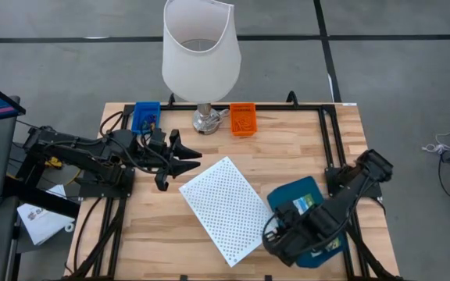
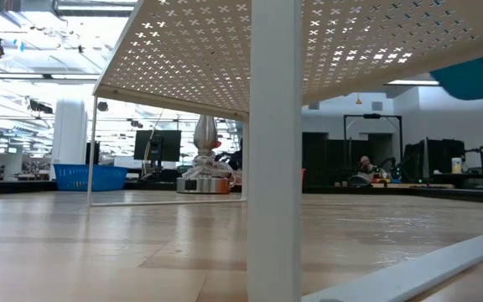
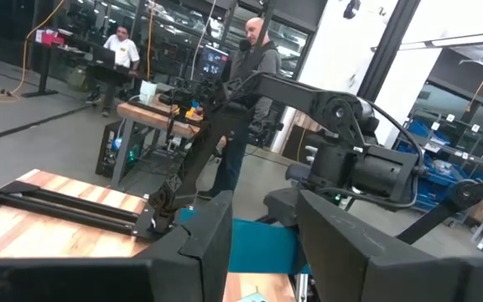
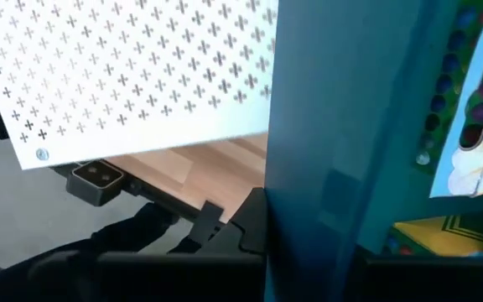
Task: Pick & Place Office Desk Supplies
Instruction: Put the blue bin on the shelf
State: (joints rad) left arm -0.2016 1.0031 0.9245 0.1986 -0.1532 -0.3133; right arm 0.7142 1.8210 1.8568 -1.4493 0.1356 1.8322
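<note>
Pale butcher-block planks make up the bench (image 1: 155, 234), which sits on a grey tiled floor. The desk supplies in view are few: a teal container (image 1: 301, 195) with colourful printed boxes at the near right, a small blue basket (image 1: 144, 115) and a small orange tray (image 1: 243, 119) along the far edge. No loose bands or rings can be made out. Between them, a white perforated metal panel (image 1: 225, 207) stands at an angle in the bench's middle, and a big white lamp shade (image 1: 201, 51) rises at the far centre.

Over the teal container lies the right end effector (image 1: 291, 234), fully closed, its wrist view pressed up against the teal wall and a printed box (image 4: 480, 109); whether it grips anything cannot be told. At the left, the left end effector (image 1: 180, 160) hovers with its dark fingers (image 3: 216, 231) partly apart and nothing between them.

Risk, as I judge it: the right arm could drag or tip the container when it lifts, and the left could clip the panel's corner just beside it.
</note>
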